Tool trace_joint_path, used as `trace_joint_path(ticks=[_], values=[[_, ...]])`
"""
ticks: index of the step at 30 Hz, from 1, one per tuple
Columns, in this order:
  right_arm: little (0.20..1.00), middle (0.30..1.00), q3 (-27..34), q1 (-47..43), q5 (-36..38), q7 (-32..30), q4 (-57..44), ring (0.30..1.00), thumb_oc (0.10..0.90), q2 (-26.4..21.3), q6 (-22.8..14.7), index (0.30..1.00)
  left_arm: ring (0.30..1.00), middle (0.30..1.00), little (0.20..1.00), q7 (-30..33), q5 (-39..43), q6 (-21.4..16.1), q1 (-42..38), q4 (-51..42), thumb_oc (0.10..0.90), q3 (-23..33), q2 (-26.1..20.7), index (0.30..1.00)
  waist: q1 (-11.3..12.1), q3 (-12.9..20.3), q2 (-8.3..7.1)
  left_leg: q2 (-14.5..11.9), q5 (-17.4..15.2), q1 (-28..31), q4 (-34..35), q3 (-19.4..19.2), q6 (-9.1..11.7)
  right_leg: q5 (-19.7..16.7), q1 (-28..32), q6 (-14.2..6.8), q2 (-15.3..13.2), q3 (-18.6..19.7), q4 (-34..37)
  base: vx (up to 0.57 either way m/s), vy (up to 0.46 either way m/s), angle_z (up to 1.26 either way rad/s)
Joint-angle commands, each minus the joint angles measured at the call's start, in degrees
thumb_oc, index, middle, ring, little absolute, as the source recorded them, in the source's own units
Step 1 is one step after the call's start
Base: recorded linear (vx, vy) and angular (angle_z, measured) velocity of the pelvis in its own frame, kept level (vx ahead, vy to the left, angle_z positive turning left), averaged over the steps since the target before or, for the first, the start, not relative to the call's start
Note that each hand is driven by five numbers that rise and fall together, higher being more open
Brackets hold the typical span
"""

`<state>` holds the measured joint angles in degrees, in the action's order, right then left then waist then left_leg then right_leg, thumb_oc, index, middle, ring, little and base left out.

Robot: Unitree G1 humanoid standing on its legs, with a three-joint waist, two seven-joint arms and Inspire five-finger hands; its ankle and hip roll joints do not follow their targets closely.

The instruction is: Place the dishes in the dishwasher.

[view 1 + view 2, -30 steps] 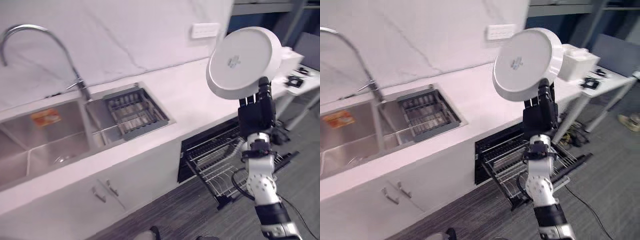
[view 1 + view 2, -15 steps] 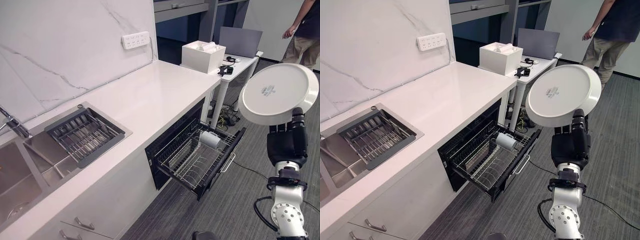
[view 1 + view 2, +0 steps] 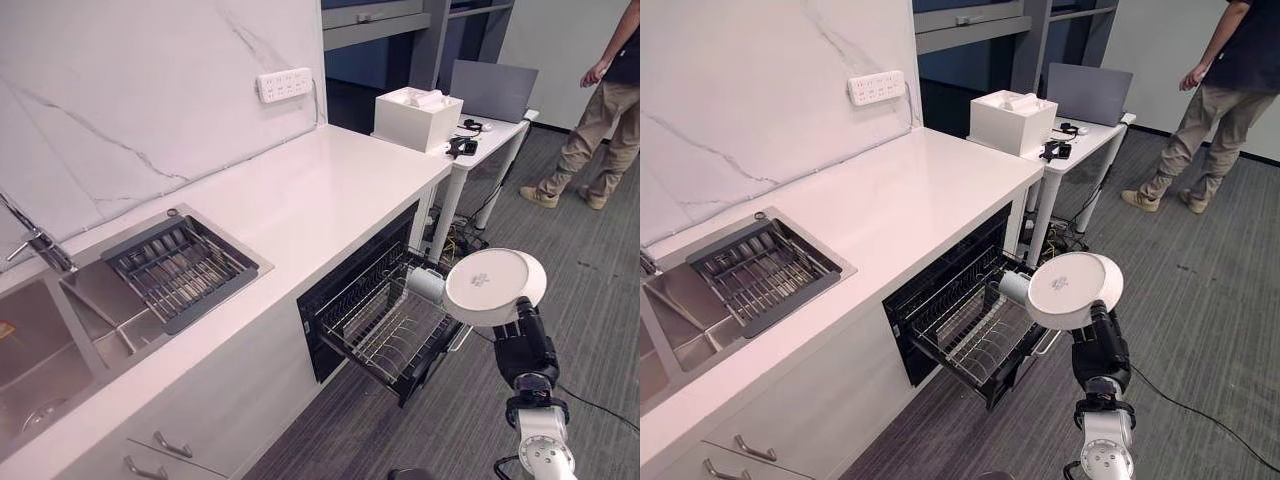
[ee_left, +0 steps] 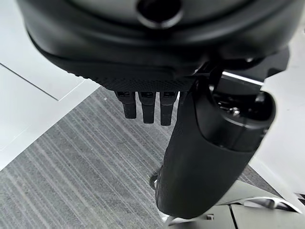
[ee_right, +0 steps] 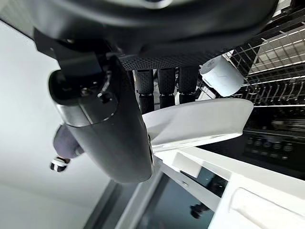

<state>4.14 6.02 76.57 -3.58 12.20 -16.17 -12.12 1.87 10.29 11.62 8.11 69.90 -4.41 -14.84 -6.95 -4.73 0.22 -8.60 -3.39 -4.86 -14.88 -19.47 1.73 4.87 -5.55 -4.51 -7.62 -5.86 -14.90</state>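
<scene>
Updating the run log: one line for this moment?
right hand: shut on white plate | plate: near pulled-out dishwasher rack | rack: one cup | left hand: empty

person [image 3: 603, 110] cut off, sink [image 3: 40, 340] cropped

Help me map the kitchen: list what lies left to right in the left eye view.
Steel sink basin → grey slatted drain tray → black wire dishwasher rack → round white plate held by the right hand → person in tan trousers.
</scene>
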Motion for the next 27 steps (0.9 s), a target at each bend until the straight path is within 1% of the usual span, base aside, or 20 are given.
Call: trace_joint_path(ticks=[1,5,8,12,15,19,20,21,22,25,27], values=[[0.300,0.300,1.9,-10.3,-4.5,4.6,-5.9,0.300,0.400,-2.9,-1.0,0.300,0.900,0.900,0.900,-0.2,-2.4,2.1,-1.3,-2.4,0.800,-0.5,-2.8,0.900,0.7,-2.9,-0.20,0.2,-10.6,2.7,-2.3,7.3,0.3,6.1,3.1,-3.9,-3.3,-3.7,-2.3,0.04,0.026,0.01],[0.300,0.300,2.1,-11.5,-7.0,3.1,-3.6,0.300,0.400,-4.2,0.9,0.300,0.900,0.900,0.900,-0.6,-2.5,2.6,-0.9,-3.1,0.800,-0.6,-3.1,0.900,1.7,-3.0,-0.23,0.5,-10.6,2.6,-2.3,7.8,0.2,6.4,3.6,-3.8,-3.5,-4.6,-2.3,0.04,0.016,0.07],[0.300,0.300,1.8,-13.1,-12.6,2.5,-1.7,0.300,0.400,-5.7,2.0,0.300,0.900,0.900,0.900,-1.0,-2.7,3.0,-0.6,-3.4,0.800,-0.6,-3.6,0.900,2.7,-3.3,-0.24,0.7,-10.5,2.3,-2.3,8.2,0.1,6.6,3.9,-3.6,-3.5,-5.2,-2.3,0.03,0.015,0.10],[0.300,0.300,1.5,-14.0,-13.3,1.8,-1.4,0.300,0.400,-6.8,2.7,0.300,0.900,0.900,0.900,-1.4,-3.0,3.2,-0.2,-3.5,0.800,-0.4,-4.0,0.900,3.4,-3.5,-0.22,0.9,-10.5,2.0,-2.3,8.7,0.1,6.9,4.2,-3.3,-3.4,-5.8,-2.3,0.02,0.019,0.06],[0.300,0.300,1.5,-14.5,-15.2,1.0,-0.9,0.300,0.400,-7.3,3.6,0.300,0.900,0.900,0.900,-1.6,-3.0,3.7,0.0,-3.9,0.800,0.0,-4.2,0.900,3.8,-3.6,-0.26,0.9,-10.5,1.9,-2.3,8.8,0.1,7.1,4.4,-3.3,-3.4,-6.2,-2.3,0.02,0.013,0.11],[0.300,0.300,0.8,-15.5,-22.1,0.3,1.5,0.300,0.400,-8.6,5.9,0.300,0.900,0.900,0.900,-2.3,-3.6,3.4,0.2,-3.8,0.800,0.1,-4.3,0.900,4.4,-3.9,-0.17,1.0,-10.3,1.9,-2.3,9.1,0.1,7.2,4.7,-3.0,-3.3,-6.7,-2.3,0.04,0.014,0.09],[0.300,0.300,0.2,-16.2,-26.0,-0.5,2.7,0.300,0.400,-9.6,6.6,0.300,0.900,0.900,0.900,-2.7,-3.9,3.2,0.2,-3.8,0.800,0.1,-4.6,0.900,4.8,-4.0,-0.13,1.1,-10.3,1.8,-2.3,9.2,0.0,7.3,4.9,-2.8,-3.3,-7.1,-2.3,0.03,0.009,0.01],[0.300,0.300,0.0,-16.7,-27.1,-1.0,3.3,0.300,0.400,-10.1,6.8,0.300,0.900,0.900,0.900,-2.8,-4.0,3.4,0.0,-4.1,0.800,0.1,-4.7,0.900,5.1,-4.1,-0.07,1.2,-10.3,1.8,-2.3,9.2,-0.1,7.3,5.0,-2.8,-3.2,-7.3,-2.3,0.03,0.011,0.04],[0.300,0.300,-0.2,-17.5,-29.1,-1.3,4.6,0.300,0.400,-10.8,7.0,0.300,0.900,0.900,0.900,-2.6,-4.1,3.7,-0.2,-4.4,0.800,-0.1,-4.8,0.900,5.4,-4.4,0.09,1.2,-10.2,1.6,-2.3,9.4,-0.2,7.5,5.2,-2.5,-3.1,-7.8,-2.3,0.01,0.011,0.05],[0.300,0.300,-0.6,-19.4,-31.5,-2.6,6.9,0.300,0.400,-12.5,6.9,0.300,0.900,0.900,0.900,-1.7,-3.0,4.5,-1.1,-5.3,0.800,-1.2,-5.1,0.900,6.1,-5.4,0.66,1.4,-9.8,0.9,-2.3,10.3,-0.5,7.6,5.7,-1.7,-2.5,-9.0,-2.3,0.01,0.004,0.08],[0.300,0.300,-0.8,-21.3,-35.8,-4.2,8.3,0.300,0.400,-14.1,7.4,0.300,0.900,0.900,0.900,-1.0,-2.3,6.3,-2.6,-6.7,0.800,-2.0,-5.6,0.900,6.8,-6.7,1.21,1.9,-9.2,-0.1,-2.3,11.2,-0.7,7.7,5.5,-1.1,-2.1,-9.7,-2.3,-0.05,-0.010,0.27]])
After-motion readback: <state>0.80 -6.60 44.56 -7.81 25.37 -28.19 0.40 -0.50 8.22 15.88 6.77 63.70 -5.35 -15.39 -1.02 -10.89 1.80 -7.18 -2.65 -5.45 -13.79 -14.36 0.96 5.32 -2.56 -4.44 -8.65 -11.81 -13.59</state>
